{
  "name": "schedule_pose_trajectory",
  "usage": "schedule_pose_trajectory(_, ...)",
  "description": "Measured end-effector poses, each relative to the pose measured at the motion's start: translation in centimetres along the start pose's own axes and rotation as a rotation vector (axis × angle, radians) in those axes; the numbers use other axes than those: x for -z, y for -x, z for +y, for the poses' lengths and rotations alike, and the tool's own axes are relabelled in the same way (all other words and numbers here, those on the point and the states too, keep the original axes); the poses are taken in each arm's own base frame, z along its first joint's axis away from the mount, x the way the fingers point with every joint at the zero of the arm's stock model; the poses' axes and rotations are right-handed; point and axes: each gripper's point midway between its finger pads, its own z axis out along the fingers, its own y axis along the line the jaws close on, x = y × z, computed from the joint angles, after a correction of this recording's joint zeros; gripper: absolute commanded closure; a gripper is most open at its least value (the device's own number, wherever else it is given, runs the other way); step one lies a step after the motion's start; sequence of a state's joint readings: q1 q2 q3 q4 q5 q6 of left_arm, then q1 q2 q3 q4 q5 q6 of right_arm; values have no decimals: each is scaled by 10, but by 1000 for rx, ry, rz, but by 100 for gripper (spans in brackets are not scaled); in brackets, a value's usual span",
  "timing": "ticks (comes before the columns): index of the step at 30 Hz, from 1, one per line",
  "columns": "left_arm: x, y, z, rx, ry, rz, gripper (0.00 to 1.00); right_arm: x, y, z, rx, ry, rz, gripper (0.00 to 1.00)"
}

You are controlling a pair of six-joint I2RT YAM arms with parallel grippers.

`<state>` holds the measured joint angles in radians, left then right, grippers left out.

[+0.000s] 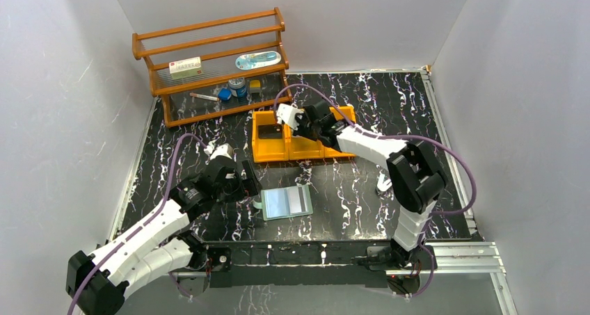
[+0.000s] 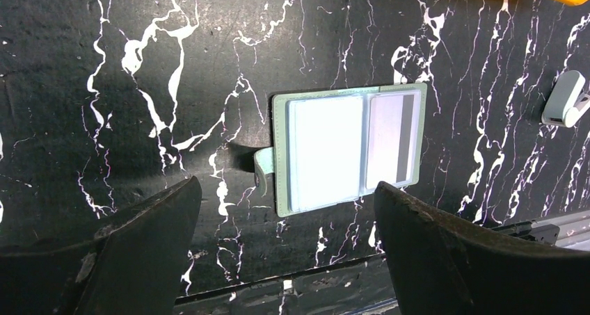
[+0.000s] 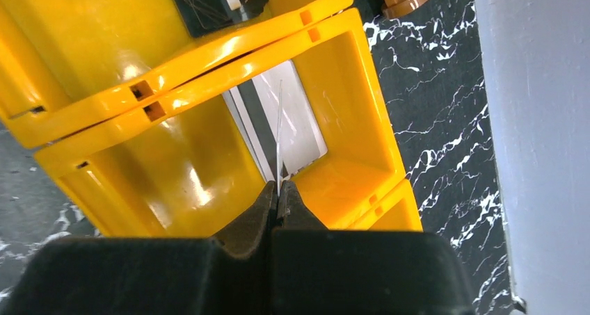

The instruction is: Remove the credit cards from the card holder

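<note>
Pinching a thin credit card [image 3: 279, 120] by its near end, the right hand [image 3: 280, 195] is shut tight above the middle compartment of the orange bin [image 3: 348, 71]. The card is seen edge-on, only a pale sliver standing between the fingertips. Flat on that compartment's floor a silvery card [image 3: 306, 127] with a dark stripe is laid. In the neighbouring compartment a black card [image 3: 216, 2] with white lettering is seen.

The left hand [image 2: 285, 185] is spread wide and holds nothing; it is hung low over the tabletop [image 2: 139, 120]. Just ahead of it lies the card holder [image 2: 348, 148], opened flat towards the tabletop's near edge and well apart from the bin. A pale teal-grey cover is shown, with clear sleeves inside and a small closing tab [image 2: 263, 165] jutting from one side. One sleeve glares white — its contents cannot be told. In the other a striped card [image 2: 393, 138], pale with a dark band, is tucked.

Further out, a small white clip-like object [image 2: 563, 99] lies on the tabletop, and a wooden rack [image 1: 209, 58] stands at the far left.
</note>
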<state>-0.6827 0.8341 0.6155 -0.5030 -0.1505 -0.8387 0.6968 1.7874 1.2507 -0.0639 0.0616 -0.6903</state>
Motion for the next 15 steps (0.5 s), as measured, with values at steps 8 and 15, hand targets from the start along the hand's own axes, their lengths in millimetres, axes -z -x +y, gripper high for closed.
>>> schedule_pose_trajectory(8, 0, -1, 6, 1, 27, -1, 6, -41, -29, 5, 121, 13, 82, 100)
schedule_pose_trajectory(15, 1, -1, 8, 5, 37, -2, 5, -59, -29, -5, 209, -16, 88, 96)
